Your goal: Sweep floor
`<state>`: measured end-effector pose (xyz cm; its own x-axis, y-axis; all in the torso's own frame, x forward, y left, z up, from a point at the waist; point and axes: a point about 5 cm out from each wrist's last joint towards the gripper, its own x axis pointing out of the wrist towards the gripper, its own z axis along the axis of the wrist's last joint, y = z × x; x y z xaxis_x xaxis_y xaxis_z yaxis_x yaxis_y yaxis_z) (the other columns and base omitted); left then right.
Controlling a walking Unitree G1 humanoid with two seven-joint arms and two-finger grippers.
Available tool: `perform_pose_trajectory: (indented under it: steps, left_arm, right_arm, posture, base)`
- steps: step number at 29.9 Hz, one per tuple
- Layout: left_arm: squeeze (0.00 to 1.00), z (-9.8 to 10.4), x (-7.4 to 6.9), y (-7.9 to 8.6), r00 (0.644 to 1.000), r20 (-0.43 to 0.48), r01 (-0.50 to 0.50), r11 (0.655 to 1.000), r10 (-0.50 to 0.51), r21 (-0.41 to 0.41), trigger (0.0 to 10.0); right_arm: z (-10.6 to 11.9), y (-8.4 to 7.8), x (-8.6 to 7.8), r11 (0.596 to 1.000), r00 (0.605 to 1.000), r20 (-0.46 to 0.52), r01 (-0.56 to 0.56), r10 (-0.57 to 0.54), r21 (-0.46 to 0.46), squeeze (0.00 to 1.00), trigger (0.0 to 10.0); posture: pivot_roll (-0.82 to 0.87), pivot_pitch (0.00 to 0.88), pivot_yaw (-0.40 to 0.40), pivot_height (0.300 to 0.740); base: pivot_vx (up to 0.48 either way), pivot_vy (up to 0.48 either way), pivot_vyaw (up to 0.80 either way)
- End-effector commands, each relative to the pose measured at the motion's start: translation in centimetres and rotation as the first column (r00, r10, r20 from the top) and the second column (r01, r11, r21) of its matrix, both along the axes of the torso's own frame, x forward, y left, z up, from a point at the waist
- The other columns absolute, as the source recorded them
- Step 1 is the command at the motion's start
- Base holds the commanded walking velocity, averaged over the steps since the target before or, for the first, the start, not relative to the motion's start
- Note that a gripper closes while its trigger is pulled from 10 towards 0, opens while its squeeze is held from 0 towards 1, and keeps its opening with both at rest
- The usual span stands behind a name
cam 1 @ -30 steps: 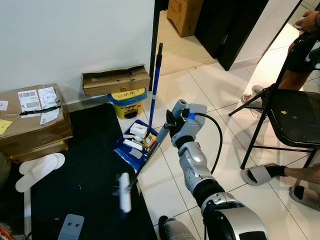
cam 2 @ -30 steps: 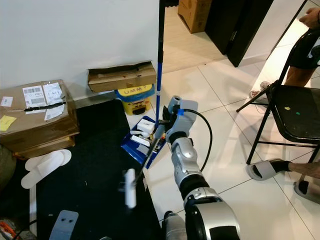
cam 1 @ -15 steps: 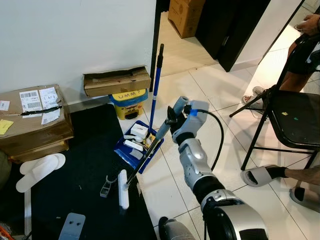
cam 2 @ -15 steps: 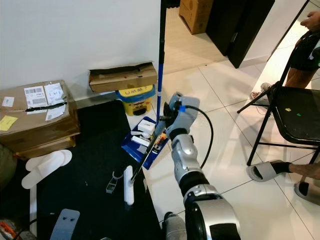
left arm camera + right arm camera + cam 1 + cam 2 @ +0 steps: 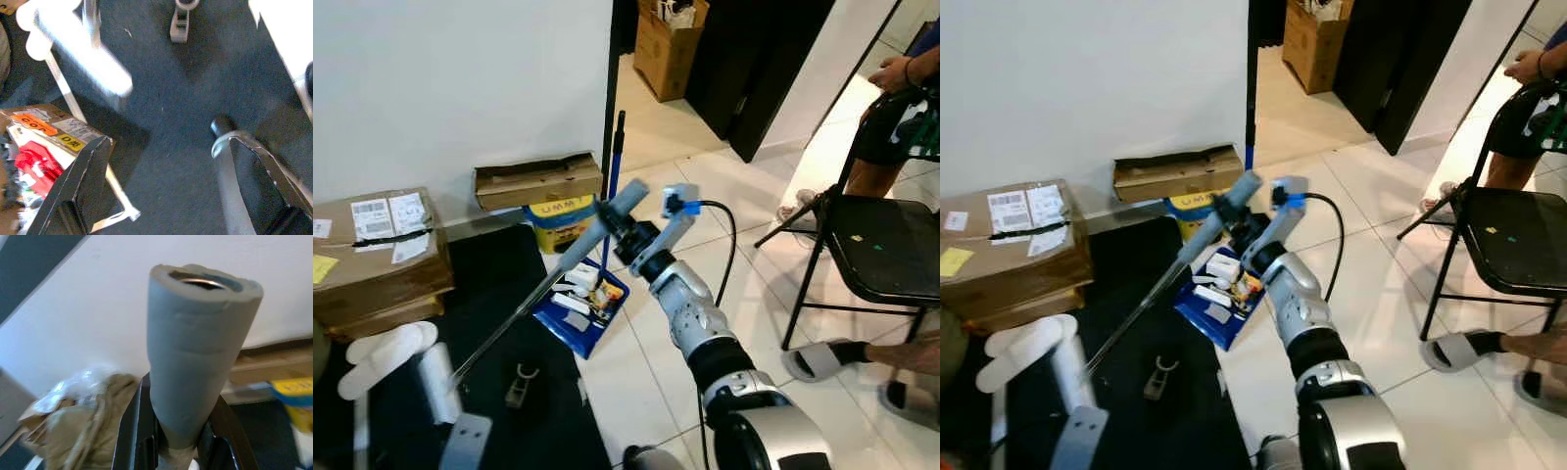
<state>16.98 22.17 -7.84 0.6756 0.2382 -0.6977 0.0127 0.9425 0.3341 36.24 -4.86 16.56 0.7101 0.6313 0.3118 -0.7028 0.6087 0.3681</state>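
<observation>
Left eye view: the right gripper (image 5: 628, 227) is up over the floor tiles, fingers clamped around the grey foam handle (image 5: 597, 227) of the broom (image 5: 509, 321). The thin metal shaft slants down to the robot's left, to the white roller-shaped head (image 5: 436, 382) on the black mat (image 5: 514, 392). A blue dustpan (image 5: 580, 309) with bits of litter in it lies at the mat's edge, just under the arm, its blue pole (image 5: 611, 192) upright beside the doorway. A small grey clip (image 5: 518, 386) lies on the mat near the dustpan. Cardboard boxes (image 5: 377, 257) line the wall, a yellow tub (image 5: 559, 210) under the right-hand one. A person (image 5: 891, 117) stands beyond a black folding chair (image 5: 881, 245).

Right eye view: same scene, with a white slipper (image 5: 1023, 348) by the broom head.

Left wrist view: the left gripper (image 5: 161, 181) hovers above the dark mat, fingers spread wide apart, nothing between them.

Right wrist view: the foam handle end (image 5: 195, 352) sits squeezed between the black fingers (image 5: 133, 431), white wall behind
</observation>
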Motion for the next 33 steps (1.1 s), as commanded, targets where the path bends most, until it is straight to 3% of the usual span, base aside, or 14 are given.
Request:
perform_pose_trajectory:
  steps: [1,4,12,19,30,33]
  left_arm:
    - [0.0,-0.9,-1.8,0.0,0.997,-0.072,-0.009,1.0,0.009,0.002,10.0]
    - [0.0,-0.6,-1.0,-0.1,0.999,-0.051,-0.01,1.0,0.01,-0.002,10.0]
    - [0.0,-0.5,-0.9,-0.2,0.999,-0.036,-0.04,0.999,0.04,-0.013,10.0]
    - [0.0,-0.8,-1.5,-0.1,0.998,-0.056,-0.032,0.999,0.031,-0.005,10.0]
    - [0.0,-0.5,-1.0,0.0,0.999,-0.048,-0.009,1.0,0.009,0.002,10.0]
    - [0.0,-0.5,-0.7,-0.4,0.999,-0.044,0.003,1.0,-0.003,-0.012,10.0]
  right_arm:
    - [-0.2,0.8,-0.6,0.999,0.999,0.039,-0.023,0.025,-0.044,0.0,10.0]
    - [-0.7,1.5,-0.9,0.992,0.997,0.07,-0.03,0.038,-0.122,0.0,10.0]
    - [-2.2,2.6,-1.6,0.979,0.998,0.046,-0.04,0.05,-0.198,0.0,10.0]
    - [-3.4,2.2,-1.8,0.974,1.0,0.018,-0.021,0.026,-0.227,0.0,10.0]
    - [-4.0,1.4,-1.5,0.966,0.999,0.008,0.052,-0.052,-0.255,0.0,10.0]
    - [-4.5,0.9,-1.0,0.952,0.989,-0.039,0.126,-0.142,-0.278,0.0,10.0]
  posture:
    - [-0.07,0.123,-0.027,0.74]
    - [-0.06,0.116,-0.032,0.74]
    - [-0.04,0.125,-0.032,0.74]
    - [-0.03,0.122,-0.028,0.74]
    - [-0.02,0.108,-0.021,0.74]
    - [-0.03,0.111,-0.021,0.74]
  base:
    - [0.0,0.0,0.8]
    - [0.0,0.0,0.8]
    - [0.0,0.0,0.8]
    - [0.0,0.0,0.79]
    - [0.0,0.0,0.79]
    - [0.0,0.0,0.26]
